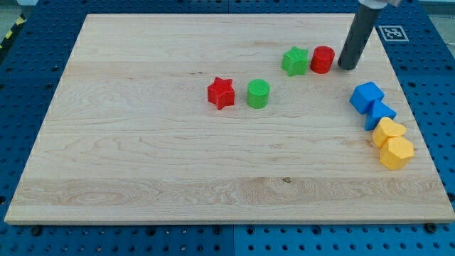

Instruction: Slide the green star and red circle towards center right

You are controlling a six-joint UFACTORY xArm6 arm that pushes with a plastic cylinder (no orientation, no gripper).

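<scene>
The green star [294, 61] sits near the view's top right, touching the red circle [322, 60] on its right. My tip [348, 67] rests on the board just right of the red circle, a small gap apart. The dark rod rises from it to the view's top edge.
A red star [221, 93] and a green circle [258, 94] sit side by side near the middle. Two blue blocks [366, 97] [380, 114] and two yellow blocks [389, 131] [396, 152] line up along the right edge. The wooden board [142, 156] lies on a blue pegboard.
</scene>
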